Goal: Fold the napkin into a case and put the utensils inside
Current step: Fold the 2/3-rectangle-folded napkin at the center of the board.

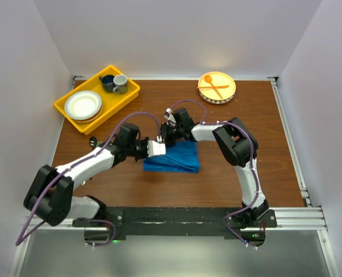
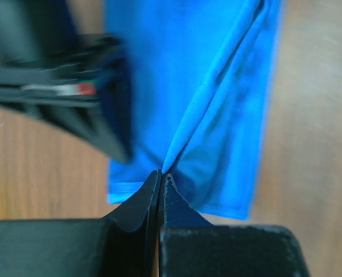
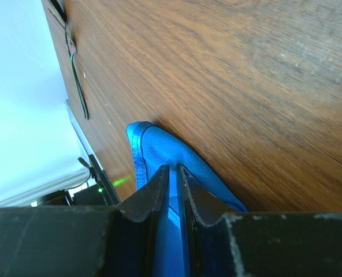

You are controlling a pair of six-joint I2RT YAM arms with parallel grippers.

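Observation:
The bright blue napkin lies partly folded on the wooden table, mid-front. My left gripper is at its left edge, and the left wrist view shows it shut on a raised ridge of the napkin. Just behind it, my right gripper holds the same end. In the right wrist view this gripper is shut on the napkin, with blue cloth between its fingers. A slim dark greenish utensil lies farther off on the table. It is mostly hidden by the left arm in the top view.
A yellow tray with white plates and two cups stands at the back left. A plate with an orange plastic spoon and fork sits at the back right. White walls close in the table on three sides.

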